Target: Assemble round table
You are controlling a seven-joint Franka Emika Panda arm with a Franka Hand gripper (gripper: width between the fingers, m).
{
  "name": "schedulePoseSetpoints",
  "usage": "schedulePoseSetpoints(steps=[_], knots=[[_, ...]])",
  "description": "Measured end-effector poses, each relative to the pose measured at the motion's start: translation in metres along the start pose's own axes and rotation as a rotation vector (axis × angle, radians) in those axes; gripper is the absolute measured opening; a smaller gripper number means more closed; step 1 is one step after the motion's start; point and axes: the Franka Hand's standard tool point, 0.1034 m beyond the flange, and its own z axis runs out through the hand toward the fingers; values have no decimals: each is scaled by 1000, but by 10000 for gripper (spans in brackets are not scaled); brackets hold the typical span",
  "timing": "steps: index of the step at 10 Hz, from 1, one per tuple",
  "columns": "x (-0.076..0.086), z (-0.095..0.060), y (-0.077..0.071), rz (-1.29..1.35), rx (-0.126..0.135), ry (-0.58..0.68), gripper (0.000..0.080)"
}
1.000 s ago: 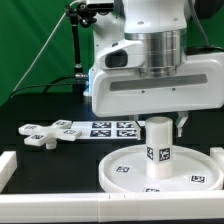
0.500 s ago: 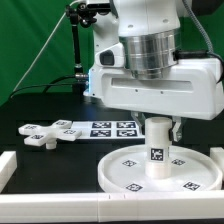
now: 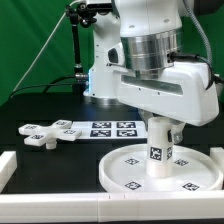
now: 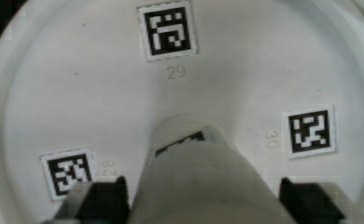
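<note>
The large white round disc [image 3: 160, 172] lies flat on the black table at the front. The short thick cylinder [image 3: 158, 150] stands upright on its centre, a tag on its side. My gripper [image 3: 160, 126] is directly above it, its fingers down around the cylinder's top and shut on it. In the wrist view the cylinder [image 4: 200, 175] fills the space between my two black fingertips [image 4: 102, 198], with the tagged disc [image 4: 90, 90] below. The four-lobed cross piece [image 3: 40, 133] lies on the table at the exterior view's left.
The marker board [image 3: 105, 128] lies flat behind the disc. White rails [image 3: 40, 195] edge the table at the front and left. A black stand with cables [image 3: 78, 50] rises at the back before a green backdrop.
My wrist has turned about its vertical axis over the cylinder, and the hand has stayed at the same height. The cylinder's tag has shifted a little on the disc's centre. The cross piece has not moved.
</note>
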Motion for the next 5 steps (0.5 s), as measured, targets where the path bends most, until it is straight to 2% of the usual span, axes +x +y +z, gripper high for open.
schedulePoseSetpoints(steps=[2,3,4,5], knots=[[-1,0,0,-5,-1,-1,603],[-1,-1,0,-67,-4,4,603],[-3,-7,-2,-161,-1,12,641],[-4,-15,1,-282,3,16,647]])
